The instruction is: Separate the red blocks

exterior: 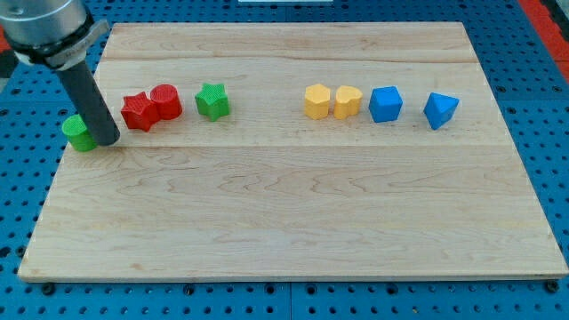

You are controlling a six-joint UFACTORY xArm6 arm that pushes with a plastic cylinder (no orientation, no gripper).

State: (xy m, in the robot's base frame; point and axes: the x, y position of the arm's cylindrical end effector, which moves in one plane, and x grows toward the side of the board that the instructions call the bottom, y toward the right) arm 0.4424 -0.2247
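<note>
You see a pale wooden table [293, 222] resting on a blue pegboard [556, 107]. Near the view's left edge sits a green round block [76, 133]. Farther right, a green star block [212, 100]. Right of centre, a yellow hexagon block [316, 101] touches a yellow heart block [348, 101], then a blue cube block [385, 103] and a blue angular block [440, 109], apart.

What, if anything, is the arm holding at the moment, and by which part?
Nothing is held: the rod cannot grasp. My tip sits beside the green block at the view's left, just left of the red star.
</note>
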